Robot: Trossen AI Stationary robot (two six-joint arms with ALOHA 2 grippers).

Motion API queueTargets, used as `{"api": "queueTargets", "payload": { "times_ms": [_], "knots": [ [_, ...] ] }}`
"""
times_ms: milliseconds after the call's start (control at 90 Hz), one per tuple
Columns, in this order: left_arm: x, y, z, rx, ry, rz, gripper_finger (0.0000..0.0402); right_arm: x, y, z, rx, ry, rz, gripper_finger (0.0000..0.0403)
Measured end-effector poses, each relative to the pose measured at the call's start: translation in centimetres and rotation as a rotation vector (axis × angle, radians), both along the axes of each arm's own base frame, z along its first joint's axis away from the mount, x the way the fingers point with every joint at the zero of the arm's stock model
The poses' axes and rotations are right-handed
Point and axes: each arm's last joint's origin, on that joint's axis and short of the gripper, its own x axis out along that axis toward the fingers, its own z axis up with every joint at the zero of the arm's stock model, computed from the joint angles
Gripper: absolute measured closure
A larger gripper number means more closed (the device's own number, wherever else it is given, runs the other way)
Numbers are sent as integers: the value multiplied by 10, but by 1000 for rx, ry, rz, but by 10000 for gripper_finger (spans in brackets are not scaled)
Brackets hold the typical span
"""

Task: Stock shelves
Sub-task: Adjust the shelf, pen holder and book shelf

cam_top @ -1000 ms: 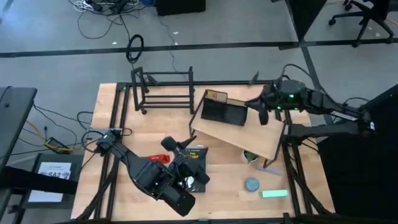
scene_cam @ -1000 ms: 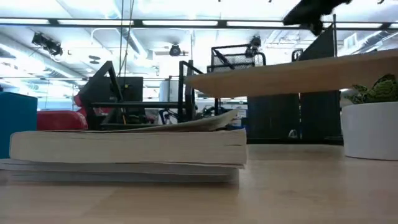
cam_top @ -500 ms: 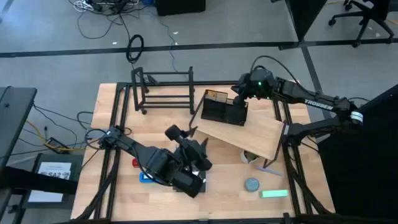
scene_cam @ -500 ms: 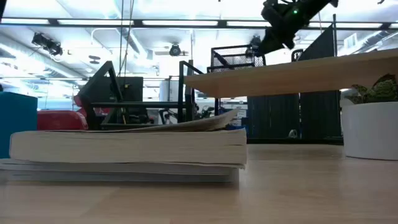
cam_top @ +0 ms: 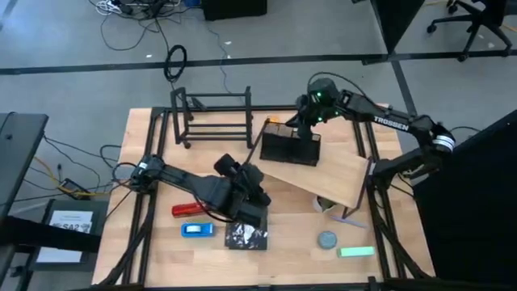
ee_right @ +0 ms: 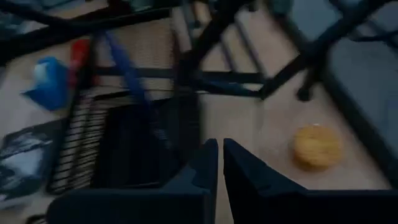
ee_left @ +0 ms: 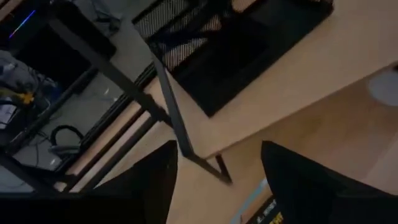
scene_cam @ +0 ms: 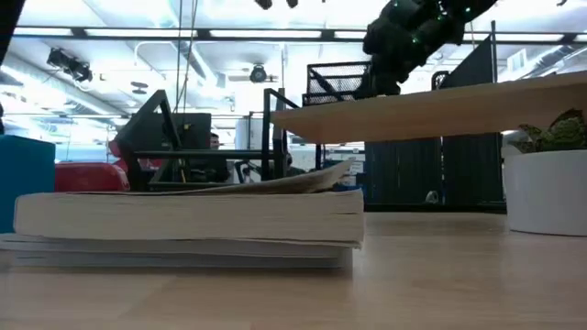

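My right pincer [cam_top: 300, 123] hangs clenched over the organizer [cam_top: 289, 147] on the plank [cam_top: 323, 174]; my left pincer [cam_top: 254, 184], released, hovers above the book [cam_top: 246, 234].

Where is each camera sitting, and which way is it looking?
High: overhead, facing straight down at the wooden table; both arms show.
Low: at tabletop height, facing across a thick paperback book; right gripper shows above.
Left wrist: behind left gripper, facing the light wooden plank shelf.
Right wrist: on right arm, facing into the black mesh organizer box.
Both wrist views share that box.
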Motion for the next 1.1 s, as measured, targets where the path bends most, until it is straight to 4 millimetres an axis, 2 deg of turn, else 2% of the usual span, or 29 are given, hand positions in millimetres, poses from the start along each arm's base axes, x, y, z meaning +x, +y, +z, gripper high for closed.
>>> {"api": "queueTargets", "payload": {
  "times_ms": [89,167,278,389,478,611,767,878,989,1100],
  "knots": [
    [1,0,-7,9,22,-1,190,-12,5,17,-83,-36,-70,403],
    [2,3,-14,35,46,7,190,-22,14,30,-104,-77,-65,403],
    [7,21,-26,72,123,30,195,-35,35,45,-102,-130,-23,403],
    [14,50,-28,92,202,49,219,-45,59,56,-90,-160,7,403],
    [17,78,-26,103,250,82,253,-51,72,61,-119,-153,-54,403],
    [21,121,-27,109,324,141,313,-54,78,54,-144,-51,-160,403],
    [21,159,-25,136,335,226,373,-50,82,44,-124,36,-143,403],
    [31,159,-16,236,304,157,397,-48,86,43,-124,40,-120,403],
    [50,138,1,291,247,-34,397,-47,89,42,-123,43,-104,403],
    [58,122,12,323,221,-158,400,-47,90,42,-134,46,-107,403]
  ]
}}
